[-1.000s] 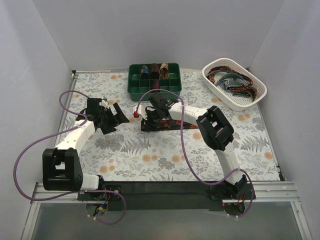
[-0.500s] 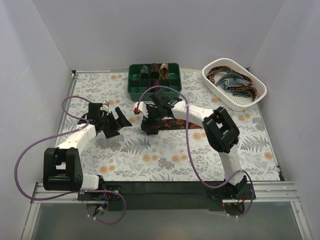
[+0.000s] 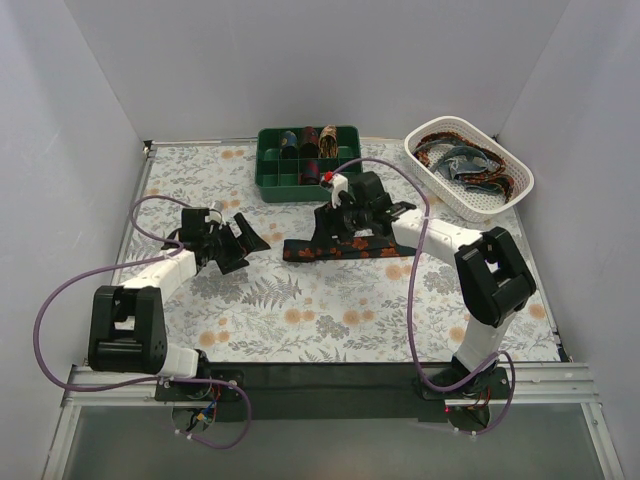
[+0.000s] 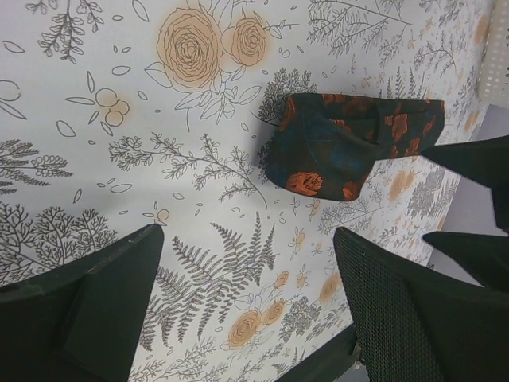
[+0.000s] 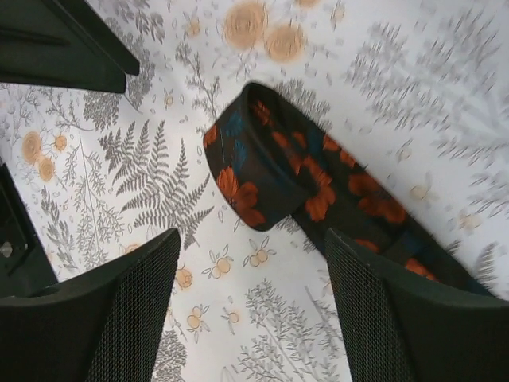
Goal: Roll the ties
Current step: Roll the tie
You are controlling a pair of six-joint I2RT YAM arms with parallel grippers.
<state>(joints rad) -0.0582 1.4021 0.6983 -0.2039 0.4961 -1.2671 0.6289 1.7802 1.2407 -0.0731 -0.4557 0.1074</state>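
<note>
A dark tie (image 3: 350, 250) with orange-red flowers lies flat across the middle of the table, its left end folded over into a short loop (image 5: 258, 171). My right gripper (image 3: 328, 234) hovers open just above and behind that folded end, touching nothing; in its wrist view the loop lies ahead of the open gripper (image 5: 254, 314). My left gripper (image 3: 252, 240) stands open a little to the left of the tie's end (image 4: 334, 147), apart from it, with only tablecloth between its fingertips (image 4: 246, 310). Rolled ties (image 3: 308, 140) sit in the green tray (image 3: 275, 183).
The green compartment tray stands at the back centre. A white basket (image 3: 512, 192) at the back right holds several loose ties (image 3: 462, 160). Purple cables (image 3: 75, 290) loop beside both arms. The flowered tablecloth (image 3: 330, 310) covers the table.
My right gripper opened, let go of the tie's folded end and drew back to the right. The left gripper moved right, nearer the tie's end.
</note>
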